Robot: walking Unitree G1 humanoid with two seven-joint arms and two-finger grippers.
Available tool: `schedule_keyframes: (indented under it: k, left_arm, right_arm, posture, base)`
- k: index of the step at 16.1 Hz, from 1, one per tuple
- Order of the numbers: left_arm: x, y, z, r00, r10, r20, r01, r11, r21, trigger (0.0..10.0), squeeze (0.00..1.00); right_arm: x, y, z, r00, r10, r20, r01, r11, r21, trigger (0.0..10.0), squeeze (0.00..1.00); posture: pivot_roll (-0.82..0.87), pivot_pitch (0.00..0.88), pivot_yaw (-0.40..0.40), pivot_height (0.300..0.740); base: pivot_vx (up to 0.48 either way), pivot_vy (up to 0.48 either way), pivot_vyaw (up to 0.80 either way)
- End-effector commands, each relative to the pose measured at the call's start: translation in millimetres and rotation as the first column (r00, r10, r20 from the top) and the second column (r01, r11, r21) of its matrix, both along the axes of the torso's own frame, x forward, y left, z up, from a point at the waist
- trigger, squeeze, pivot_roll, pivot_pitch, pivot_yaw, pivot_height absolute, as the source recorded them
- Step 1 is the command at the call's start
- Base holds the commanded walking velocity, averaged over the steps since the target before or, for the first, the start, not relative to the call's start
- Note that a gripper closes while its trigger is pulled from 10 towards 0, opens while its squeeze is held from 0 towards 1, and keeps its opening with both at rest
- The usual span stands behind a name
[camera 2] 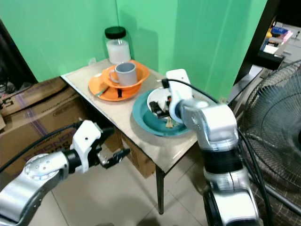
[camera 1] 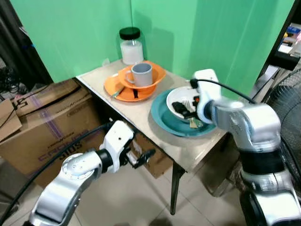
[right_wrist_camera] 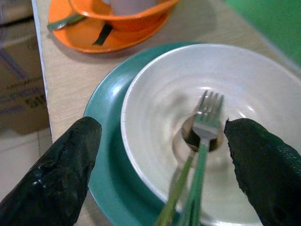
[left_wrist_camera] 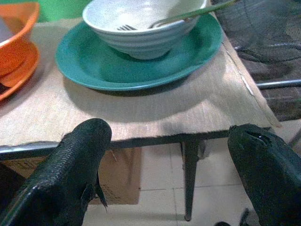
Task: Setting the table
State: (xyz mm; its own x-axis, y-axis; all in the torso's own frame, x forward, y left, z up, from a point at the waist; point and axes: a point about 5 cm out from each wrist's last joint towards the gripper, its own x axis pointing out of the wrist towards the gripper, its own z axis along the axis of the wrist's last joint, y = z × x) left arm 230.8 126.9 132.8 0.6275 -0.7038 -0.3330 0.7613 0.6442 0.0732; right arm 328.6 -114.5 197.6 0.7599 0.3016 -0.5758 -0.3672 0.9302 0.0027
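1. While the right end effector (right_wrist_camera: 160, 155) is hovering released over the white bowl (camera 1: 184, 101), its two black fingers (right_wrist_camera: 59, 176) are straddling the fork (right_wrist_camera: 203, 136) and the spoon beside it, gripping nothing.
2. The fork is lying inside the white bowl, which is sitting on the teal plate (camera 1: 162, 117) near the counter (camera 1: 141, 120) front edge; the bowl serves as landmark.
3. Its tines are resting at the bowl's centre, and its long green handle is running up over the bowl's rim toward the robot.
4. It is looking light, stiff and slick; gripping across the handle near the bowl's rim seems safest, since the ceramic bowl could chip or shift.
5. Left of the bowl, the orange plate (camera 1: 123, 89), orange bowl (camera 1: 157, 75) and grey mug (camera 1: 141, 74) are standing stacked.
6. Above the counter's height, out in front of its edge, the left end effector (camera 1: 146, 157) is idling released.
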Motion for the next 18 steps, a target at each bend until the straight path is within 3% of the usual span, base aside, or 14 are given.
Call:
schedule_keyframes:
  k: [1,3,5,7,8,9,10,15,18]
  left_arm:
    - [-3.0,-1.8,0.1,1.0,-0.019,-0.014,0.019,1.0,0.007,10.0,0.0]
    - [-2.8,-3.1,1.3,1.0,-0.016,-0.012,0.016,1.0,0.004,10.0,0.0]
    - [-4.6,-4.8,2.0,1.0,-0.014,-0.021,0.014,1.0,-0.005,10.0,0.0]
    - [-5.4,-5.9,2.3,1.0,-0.011,-0.024,0.01,1.0,-0.01,10.0,0.0]
    - [-5.5,-6.1,2.4,1.0,-0.008,-0.024,0.007,1.0,-0.013,10.0,0.0]
    - [-5.8,-6.1,2.3,1.0,-0.004,-0.025,0.003,1.0,-0.014,10.0,0.0]
    - [-6.3,-6.1,2.0,1.0,-0.001,-0.027,0.001,1.0,-0.014,10.0,0.0]
    - [-6.6,-6.3,2.4,1.0,0.007,-0.027,-0.008,1.0,-0.015,10.0,0.0]
    - [-6.8,-6.9,2.3,1.0,0.006,-0.028,-0.006,1.0,-0.017,10.0,0.0]
  right_arm:
    - [3.8,2.2,-0.7,0.999,0.0,-0.035,-0.001,1.0,-0.019,10.0,0.0]
    - [6.9,0.9,-1.6,0.998,-0.017,-0.06,0.016,1.0,-0.022,10.0,0.0]
    - [12.4,0.5,-6.2,0.995,-0.035,-0.097,0.033,0.999,-0.027,5.5,0.0]
    - [20.7,2.3,-8.2,0.993,-0.045,-0.111,0.041,0.999,-0.036,3.4,0.0]
    - [23.5,2.3,-8.6,0.993,-0.051,-0.111,0.047,0.998,-0.041,5.8,0.0]
    - [27.2,1.6,-9.0,0.992,-0.065,-0.112,0.06,0.997,-0.049,8.9,0.0]
    - [29.7,0.3,-9.0,0.991,-0.079,-0.109,0.074,0.996,-0.048,10.0,0.0]
    - [40.3,-5.2,-5.0,0.988,-0.127,-0.09,0.125,0.992,-0.028,10.0,0.0]
    - [44.5,-16.6,-3.4,0.982,-0.168,-0.091,0.167,0.986,-0.022,10.0,0.0]
  posture:
    - [0.01,0.0,0.044,0.74]
    - [0.01,0.0,0.038,0.74]
    - [0.01,0.0,0.03,0.74]
    - [0.01,0.0,0.02,0.74]
    - [0.01,0.0,0.015,0.74]
    - [0.01,0.0,0.014,0.74]
    - [0.02,0.0,0.01,0.74]
    - [0.02,0.0,0.004,0.74]
    - [0.01,0.0,0.006,0.74]
  base:
    - [0.0,0.0,0.0]
    - [0.0,0.0,0.0]
    - [0.0,0.0,0.0]
    - [0.0,0.0,0.0]
    - [0.0,0.0,0.0]
    - [0.0,0.0,0.0]
    - [0.0,0.0,0.0]
    - [0.0,0.0,0.0]
    - [0.0,0.0,0.0]
